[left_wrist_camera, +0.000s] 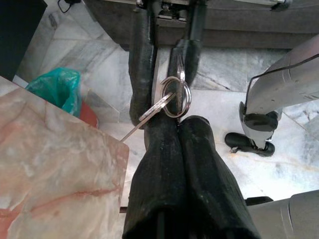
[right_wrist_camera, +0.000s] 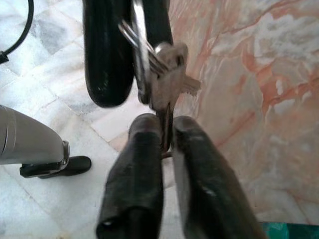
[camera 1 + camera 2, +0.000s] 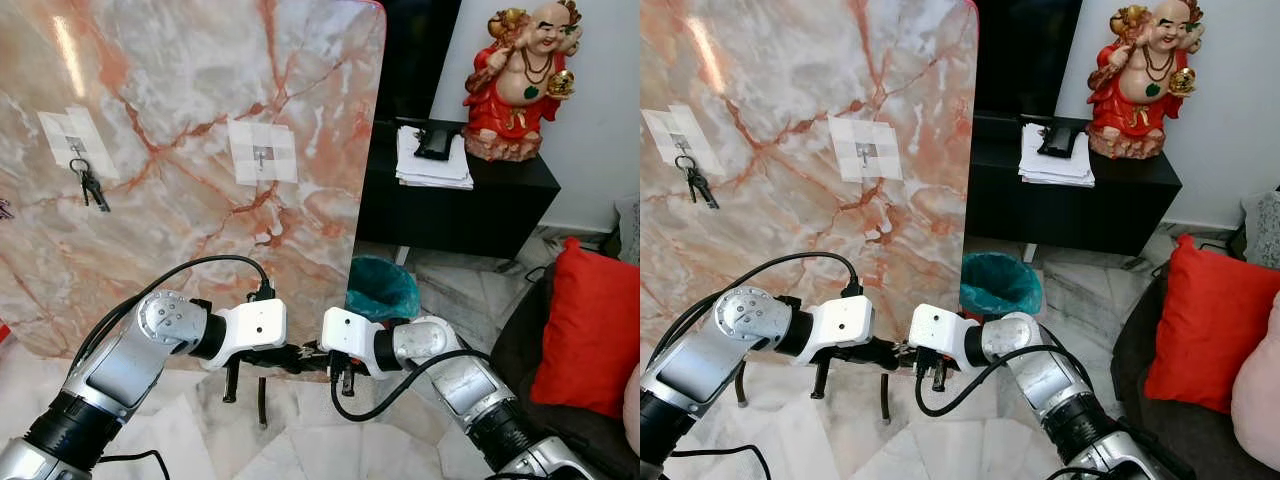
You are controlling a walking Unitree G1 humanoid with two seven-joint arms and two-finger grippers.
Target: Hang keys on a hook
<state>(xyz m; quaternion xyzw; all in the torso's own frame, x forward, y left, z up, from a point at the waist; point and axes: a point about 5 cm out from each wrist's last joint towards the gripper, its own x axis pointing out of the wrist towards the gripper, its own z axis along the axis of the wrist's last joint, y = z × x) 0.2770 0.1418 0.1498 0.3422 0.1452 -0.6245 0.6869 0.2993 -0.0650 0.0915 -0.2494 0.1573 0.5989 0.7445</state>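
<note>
Two tools meet tip to tip on my screen, with the keys [image 2: 167,82] pinched between them. My right tool [image 2: 167,137] is clenched on a key blade; my left tool [image 1: 178,124] is clamped on the key ring [image 1: 175,96]. Beyond both tools stands the marble board [image 3: 180,120], with an empty hook [image 3: 259,153] and another key bunch [image 3: 88,182] hanging.

A red statue [image 3: 520,85] stands by papers [image 3: 432,160] on a black cabinet [image 3: 455,205].

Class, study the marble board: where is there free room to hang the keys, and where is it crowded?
The taped hook near the marble board's right edge is bare. The hook at left already carries keys. Low down it is crowded: left gripper and right gripper meet on the key bunch.
</note>
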